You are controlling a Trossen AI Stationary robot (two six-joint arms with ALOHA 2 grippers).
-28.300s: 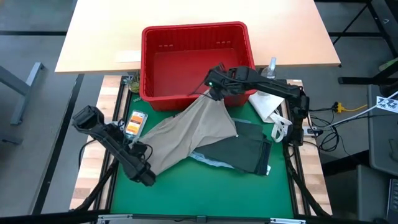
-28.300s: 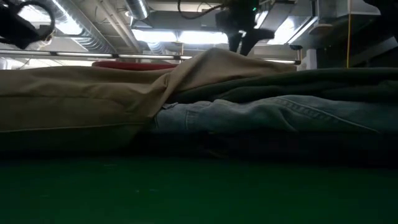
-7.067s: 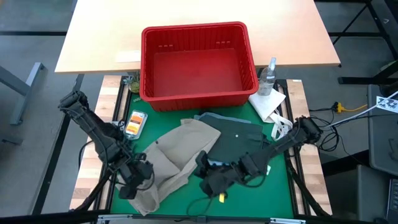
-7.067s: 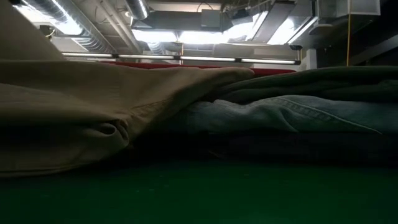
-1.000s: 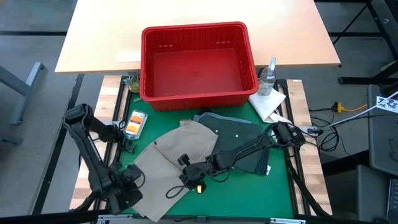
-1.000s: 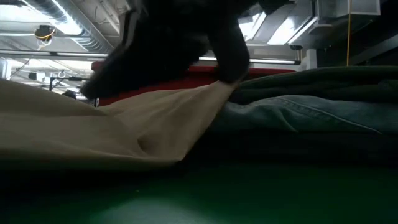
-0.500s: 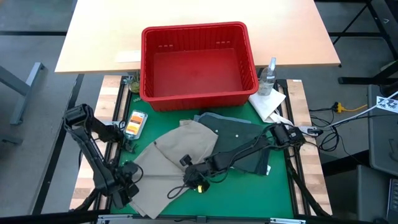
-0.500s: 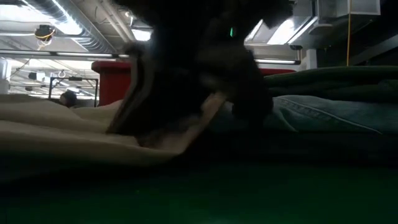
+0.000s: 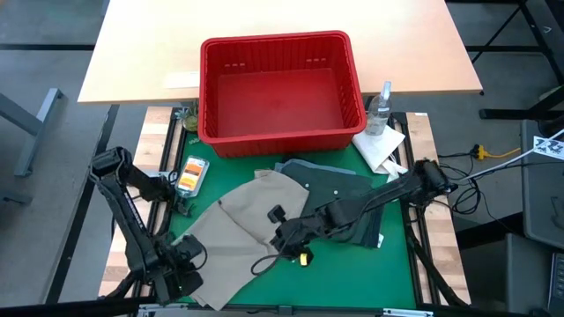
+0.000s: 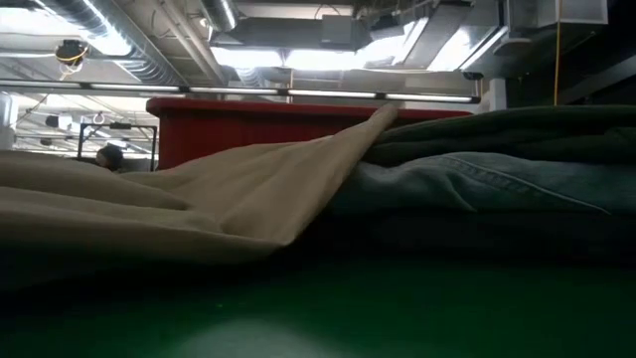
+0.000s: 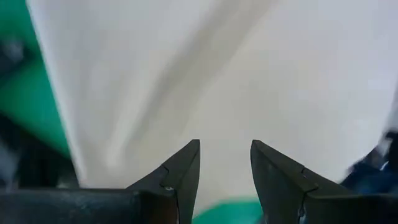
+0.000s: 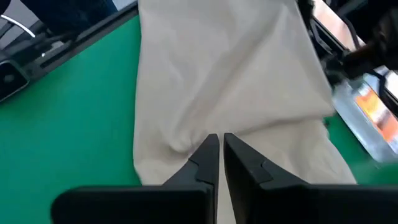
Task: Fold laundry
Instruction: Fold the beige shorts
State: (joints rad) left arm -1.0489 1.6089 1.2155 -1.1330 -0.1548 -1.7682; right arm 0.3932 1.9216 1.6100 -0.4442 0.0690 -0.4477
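Note:
The beige khaki piece (image 9: pixel 233 233) lies spread on the green mat (image 9: pixel 352 273), its far right edge resting up against the laundry pile (image 10: pixel 383 114). That pile has the dark olive piece (image 9: pixel 339 198) on top and light blue denim (image 10: pixel 477 179) beneath it. My left gripper (image 9: pixel 181 273) hangs open over the khaki's near left part (image 11: pixel 249 68), pointing down, with nothing between its fingers. My right gripper (image 9: pixel 278 242) is shut and hovers slanting down above the khaki's middle (image 12: pixel 230 74), clear of the cloth.
A red basket (image 9: pixel 282 88) stands at the mat's far edge. A spray bottle (image 9: pixel 381 101) and a small white cloth (image 9: pixel 379 145) sit at the far right. An orange packet (image 9: pixel 189 173) lies at the left. Bare green mat shows along the near right.
My right gripper has risen off the khaki piece and drawn back toward the table's far right, staying shut; it has left the low view. The khaki piece stays lying on the mat.

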